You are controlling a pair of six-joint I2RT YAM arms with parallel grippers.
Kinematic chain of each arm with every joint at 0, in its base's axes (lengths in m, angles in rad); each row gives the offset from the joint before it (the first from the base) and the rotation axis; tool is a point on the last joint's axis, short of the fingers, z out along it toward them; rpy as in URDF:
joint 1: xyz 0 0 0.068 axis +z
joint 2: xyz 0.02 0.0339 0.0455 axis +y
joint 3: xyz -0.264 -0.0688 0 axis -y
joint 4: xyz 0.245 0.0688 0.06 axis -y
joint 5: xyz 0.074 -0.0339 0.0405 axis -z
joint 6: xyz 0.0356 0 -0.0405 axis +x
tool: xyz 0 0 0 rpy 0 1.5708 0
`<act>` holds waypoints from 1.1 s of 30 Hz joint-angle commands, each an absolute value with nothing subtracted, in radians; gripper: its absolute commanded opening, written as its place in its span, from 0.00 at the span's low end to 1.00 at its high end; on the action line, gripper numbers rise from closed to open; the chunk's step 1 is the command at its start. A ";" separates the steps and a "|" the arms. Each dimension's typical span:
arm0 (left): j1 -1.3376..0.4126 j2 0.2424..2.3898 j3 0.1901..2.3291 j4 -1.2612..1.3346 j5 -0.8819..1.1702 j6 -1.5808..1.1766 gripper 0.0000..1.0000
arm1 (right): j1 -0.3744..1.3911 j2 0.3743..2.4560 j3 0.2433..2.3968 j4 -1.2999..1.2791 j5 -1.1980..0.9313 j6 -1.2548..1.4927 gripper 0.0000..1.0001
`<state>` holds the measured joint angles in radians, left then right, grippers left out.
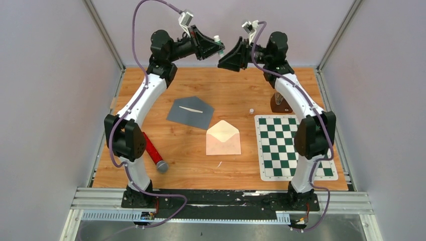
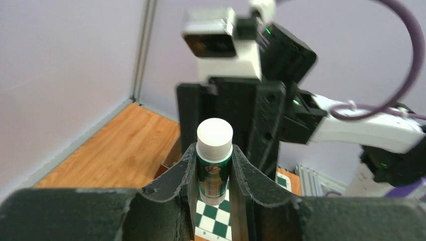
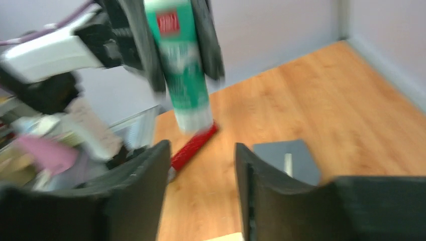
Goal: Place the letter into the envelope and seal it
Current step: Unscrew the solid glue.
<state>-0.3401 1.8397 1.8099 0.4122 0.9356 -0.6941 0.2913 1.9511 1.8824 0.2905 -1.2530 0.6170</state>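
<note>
The left tool point(image 1: 219, 46), raised at the top centre, grips a green glue stick point(image 2: 214, 173). The right tool point(image 3: 202, 155) faces it, jaws apart and empty. The cream envelope point(image 1: 223, 138) lies flap-open mid-counter point(image 1: 241, 90), just lower right of a grey paper point(image 1: 190, 112).

A cream envelope point(image 1: 223, 137) is seen lying flat, its triangular flap opened and pointed toward the far side. A grey sheet point(image 1: 190, 111) bearing a thin white strip is laid flat beyond it to the left, near but apart. A green glue stick point(image 2: 214, 165) with a white end is held aloft, well above both.
</note>
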 commanded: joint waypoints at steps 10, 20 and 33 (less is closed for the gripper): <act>-0.328 1.706 1.728 0.352 0.667 -0.709 0.00 | 0.521 1.521 1.256 0.583 -0.190 -0.188 0.51; -0.328 1.697 1.715 0.357 0.682 -0.719 0.00 | 0.548 1.593 1.335 0.624 -0.161 -0.186 0.49; -0.330 1.707 1.712 0.367 0.691 -0.728 0.00 | 0.551 1.621 1.379 0.601 -0.254 -0.152 0.44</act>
<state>-0.3309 1.7462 1.7077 0.3332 0.6872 -0.7158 0.5430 1.6054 1.3167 0.5800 -0.2276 -0.1665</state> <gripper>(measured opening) 0.311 0.445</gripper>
